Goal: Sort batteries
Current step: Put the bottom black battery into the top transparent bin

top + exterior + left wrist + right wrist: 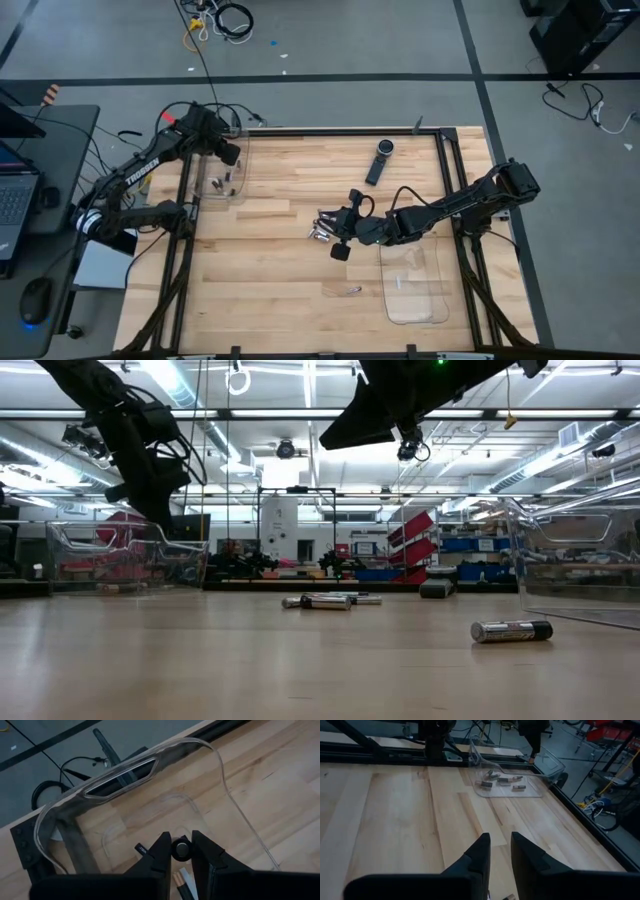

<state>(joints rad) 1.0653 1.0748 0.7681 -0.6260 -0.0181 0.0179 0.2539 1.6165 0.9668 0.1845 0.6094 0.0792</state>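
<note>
Left gripper [181, 851]: over the left clear tray [222, 182] at the table's left edge; its fingers are clenched on one battery [181, 849], seen end-on between them.
Right gripper [325, 228]: above the middle of the table, over a small heap of batteries [320, 234]; the fingers stand a little apart with nothing seen between them, but I cannot tell for sure if it is released or not.
Other batteries: a few lie in the left clear tray; one loose battery [511, 630] lies on the wood near the right clear tray [415, 285].
Handling: I judge each battery stiff, smooth and light, a metal cylinder that rolls easily on the wooden table [280, 290].
Where to grip: across the round body near its middle, fingers square to the long axis, so it does not swing or slip.
Not a battery: the black remote [379, 161] at the far side.
</note>
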